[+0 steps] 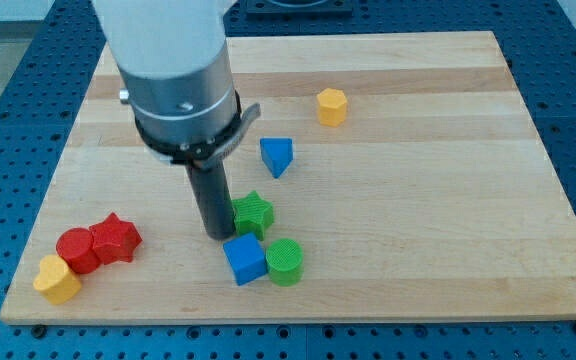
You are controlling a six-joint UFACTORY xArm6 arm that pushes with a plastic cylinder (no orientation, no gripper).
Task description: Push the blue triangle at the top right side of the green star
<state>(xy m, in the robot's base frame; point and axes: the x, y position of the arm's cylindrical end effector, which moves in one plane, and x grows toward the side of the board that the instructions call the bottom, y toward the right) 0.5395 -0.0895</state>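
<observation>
The blue triangle (277, 155) lies on the wooden board (418, 200), above and slightly right of the green star (254, 213), with a small gap between them. My tip (216, 236) is on the board just left of the green star, touching or nearly touching its left edge, and just above the blue cube (245, 259). The tip is well below and left of the blue triangle.
A green cylinder (285, 262) sits right of the blue cube. A yellow hexagon (332, 106) lies toward the view's top right. A red cylinder (77, 250), red star (116, 238) and yellow heart-like block (57, 279) cluster at the bottom left.
</observation>
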